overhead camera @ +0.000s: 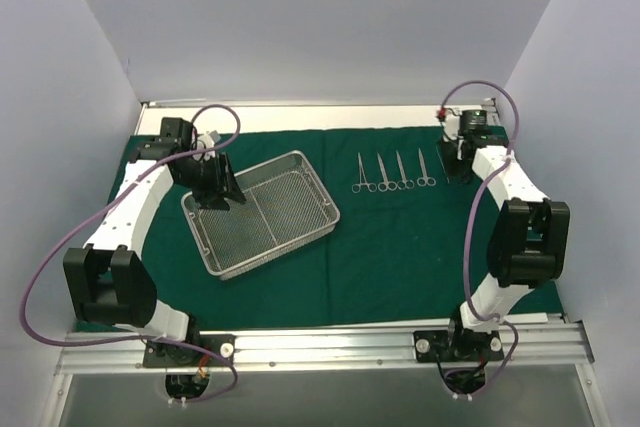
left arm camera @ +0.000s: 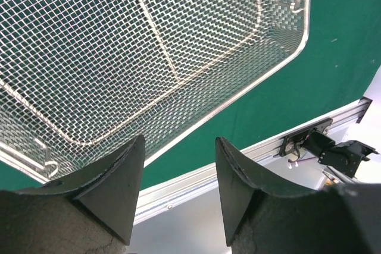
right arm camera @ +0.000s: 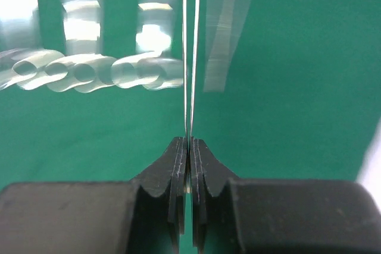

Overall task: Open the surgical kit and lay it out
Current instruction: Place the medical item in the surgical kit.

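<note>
The dark green cloth lies spread flat over the table. On its left part rests the silver wire-mesh tray, with nothing in it. Several steel scissor-handled instruments lie in a row to the tray's right. My left gripper hovers over the tray's left end. In the left wrist view this gripper is open and holds nothing, with the tray below it. My right gripper is at the back right, just right of the row. It is shut on a thin two-bladed steel instrument above the cloth.
An aluminium rail runs along the near edge and carries both arm bases; the rail also shows in the left wrist view. White walls close in the back and both sides. The laid-out instruments appear blurred left of the held one.
</note>
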Controlling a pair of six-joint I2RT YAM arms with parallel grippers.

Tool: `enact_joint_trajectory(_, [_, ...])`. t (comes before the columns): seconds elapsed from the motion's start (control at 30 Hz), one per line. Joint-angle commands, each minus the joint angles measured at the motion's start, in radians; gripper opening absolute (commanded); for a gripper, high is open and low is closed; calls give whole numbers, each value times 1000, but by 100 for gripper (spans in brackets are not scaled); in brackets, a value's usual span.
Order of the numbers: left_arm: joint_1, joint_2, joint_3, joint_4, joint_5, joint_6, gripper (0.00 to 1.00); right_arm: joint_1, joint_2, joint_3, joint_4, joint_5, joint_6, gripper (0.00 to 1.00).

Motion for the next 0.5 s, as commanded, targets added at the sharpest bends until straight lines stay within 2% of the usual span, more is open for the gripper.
enact_joint_trajectory(0.0, [10,29,52,37,29,40,59,-74,109,114,-23,143,72,0])
enact_joint_trajectory(0.27, [21,86,82,23,61,40,58,-132,329,309,-34,162,118,0])
enact_joint_trajectory(0.47, [38,121,108,14,70,51,58,-136,390,318,-29,157,122,0])
